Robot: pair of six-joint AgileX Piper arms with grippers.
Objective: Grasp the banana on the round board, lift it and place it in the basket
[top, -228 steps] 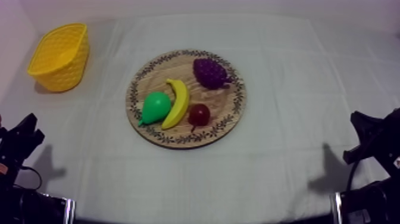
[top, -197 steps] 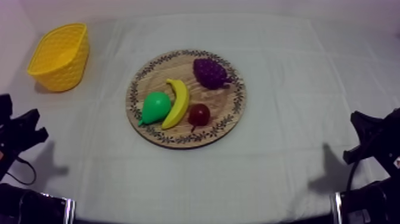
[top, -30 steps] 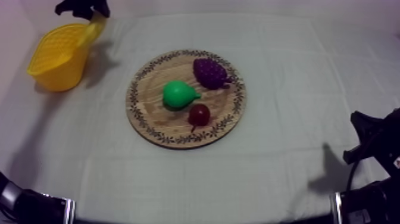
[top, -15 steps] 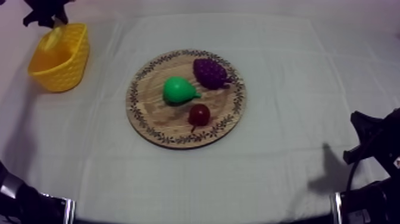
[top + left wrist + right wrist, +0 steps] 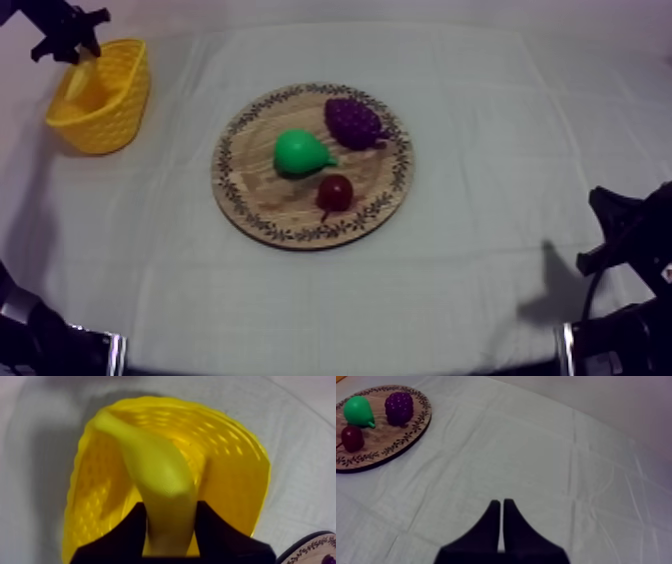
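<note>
Left claw (image 5: 170, 510) grips the banana (image 5: 159, 473) by one end, aiming it into the yellow basket (image 5: 235, 456) so letting go should drop it inside; pear (image 5: 300, 155), grapes (image 5: 353, 122) and small red fruit (image 5: 334, 190) lie on the wooden board (image 5: 255, 200); my right claw (image 5: 501, 507) sits clenched, empty.

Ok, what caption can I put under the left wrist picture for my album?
Left gripper opening around the banana, releasing it over the yellow basket.
</note>
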